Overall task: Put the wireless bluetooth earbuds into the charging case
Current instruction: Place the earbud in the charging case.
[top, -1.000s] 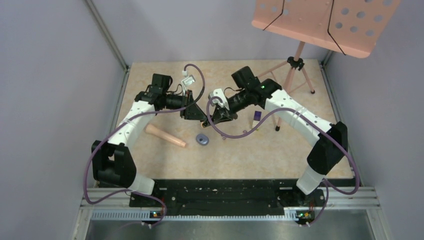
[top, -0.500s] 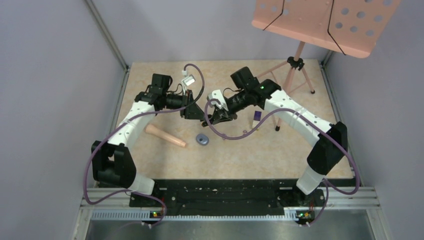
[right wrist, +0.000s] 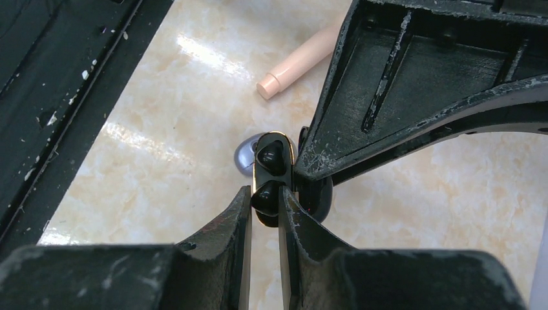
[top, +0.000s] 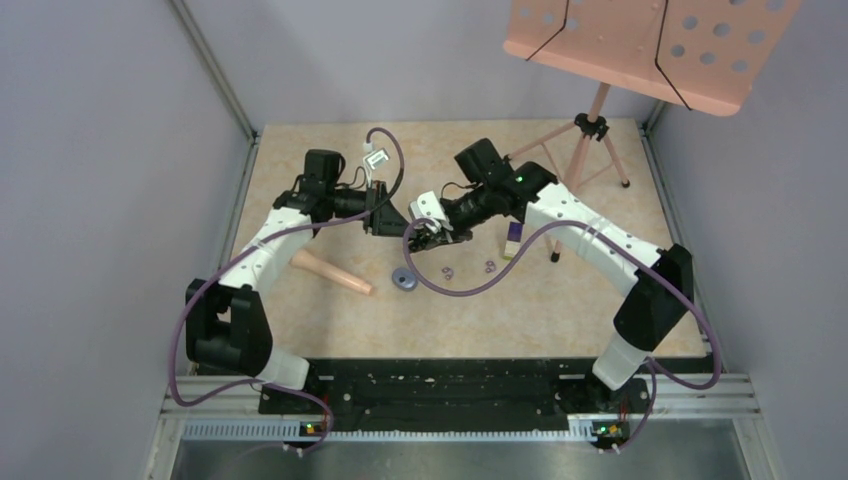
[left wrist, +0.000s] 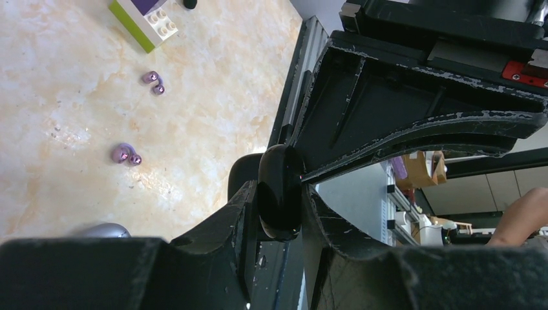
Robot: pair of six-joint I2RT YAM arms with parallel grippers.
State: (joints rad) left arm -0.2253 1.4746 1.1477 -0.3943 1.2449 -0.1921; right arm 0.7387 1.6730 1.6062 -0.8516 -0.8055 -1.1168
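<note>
The left gripper (left wrist: 278, 197) was clamped on the glossy black charging case (left wrist: 279, 184), held on edge above the table (left wrist: 64, 103) with its long axis upright in both wrist views. The right gripper (right wrist: 263, 205) pinched its gold-rimmed edge from the other side. Two black buds (right wrist: 268, 156) sat inside, one above the other, while two pale purple buds (left wrist: 123, 154) lay loose on the table near the purple-and-yellow block (left wrist: 145, 16).

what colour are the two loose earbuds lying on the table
Pale, shiny purple, both earbuds; the left wrist view shows them best.
</note>
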